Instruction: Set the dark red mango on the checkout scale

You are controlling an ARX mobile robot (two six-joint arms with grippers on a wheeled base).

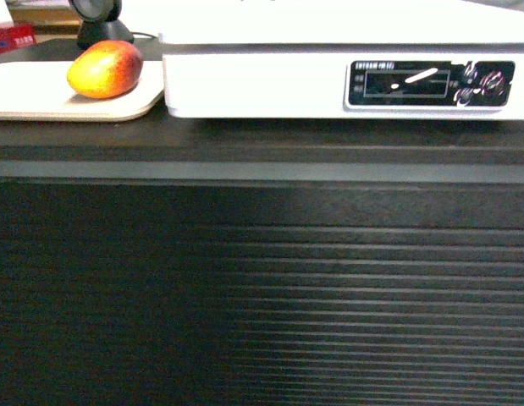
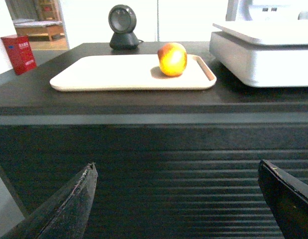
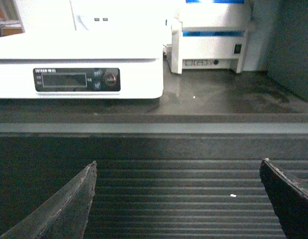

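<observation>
The smooth red-and-yellow oval mango (image 2: 172,59) sits on the flat beige tray (image 2: 109,74), just left of the big white platform scale (image 2: 263,52). It lies up and ahead of the left gripper (image 2: 176,199), whose jaws are spread wide and empty. That arm looks nearer than the right gripper (image 3: 176,199), also wide open holding nothing.

Open air above the beige tray (image 2: 94,74)
Right of the tray the scale (image 2: 263,55) stands as a wall; behind the tray a black scanner (image 2: 123,27); its left stays open.
</observation>
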